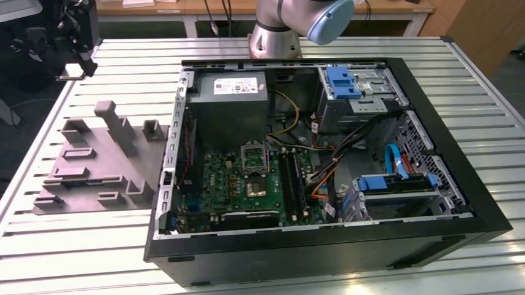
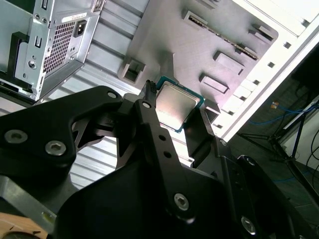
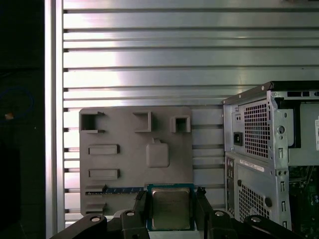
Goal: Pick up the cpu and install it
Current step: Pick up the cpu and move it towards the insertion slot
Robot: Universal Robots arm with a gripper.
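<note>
The pincer (image 3: 170,215) is closed narrowly on the cpu (image 3: 170,208), its two black fingers (image 3: 141,209) pressing against opposite edges of the chip. The pale silver-grey top and thin green rim of the chip show between them in both wrist views. In the second wrist view the cpu (image 2: 178,103) sits at a slant in the pincer (image 2: 177,97), held clear of the surface beneath it. Directly under and just beyond the pincer lies the grey moulded tray (image 3: 134,164), with raised blocks and shallow pockets, and the chip hangs over the tray's near edge. The tray (image 2: 169,40) rests on the slatted aluminium counter (image 3: 149,50), which stretches out past it on the far side from the pincer. Off to one side of the pincer, just beside the tray, stands the open computer case (image 3: 259,149), its perforated rear panel facing the wrist cameras. In the exterior view the tray (image 1: 90,166) lies next to the case (image 1: 328,246). Inside the case, well apart from the pincer, sit the green motherboard (image 1: 246,184) with its metal-framed socket (image 1: 254,157) and the grey power supply (image 1: 233,92).
</note>
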